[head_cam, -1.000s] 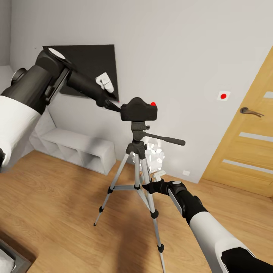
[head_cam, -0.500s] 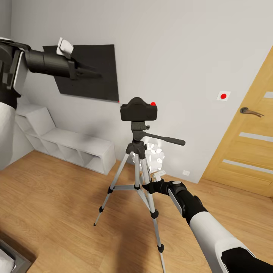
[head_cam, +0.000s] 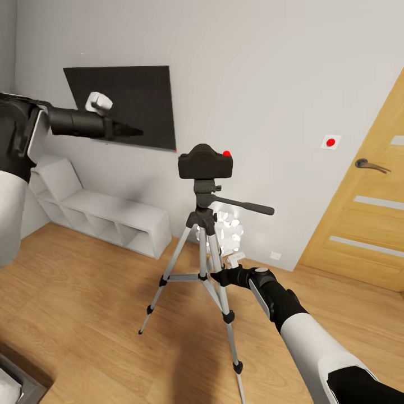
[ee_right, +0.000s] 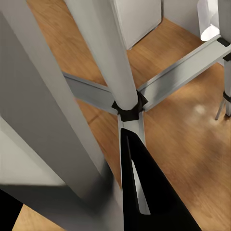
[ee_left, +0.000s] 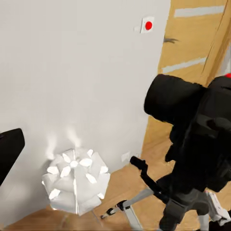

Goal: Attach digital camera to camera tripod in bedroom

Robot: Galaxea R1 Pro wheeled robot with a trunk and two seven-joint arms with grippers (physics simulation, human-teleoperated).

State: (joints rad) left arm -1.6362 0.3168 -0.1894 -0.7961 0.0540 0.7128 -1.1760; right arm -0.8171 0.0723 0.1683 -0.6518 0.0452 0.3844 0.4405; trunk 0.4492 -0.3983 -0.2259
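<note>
Digital camera (head_cam: pixel 206 161): seated on the camera tripod (head_cam: pixel 203 264) head, standing on the wood floor (head_cam: pixel 84 303).
Left gripper (head_cam: pixel 133 132): clear of camera, fingers apart, empty.
Right gripper (head_cam: pixel 216 276): at the tripod's leg; closure cannot be told.
Left wrist view: spiky lamp (ee_left: pixel 76 179) behind tripod.

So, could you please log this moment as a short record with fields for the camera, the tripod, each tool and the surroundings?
digital camera: black, red dot on top, sits on the tripod head
camera tripod: upright on the wood floor, silver legs spread
left tool: raised in front of the wall TV, apart from the camera, fingers open
right tool: low at a tripod leg; grip unclear
wall TV: black panel
lamp: white, spiky, behind the tripod
door: oak, right side
</note>
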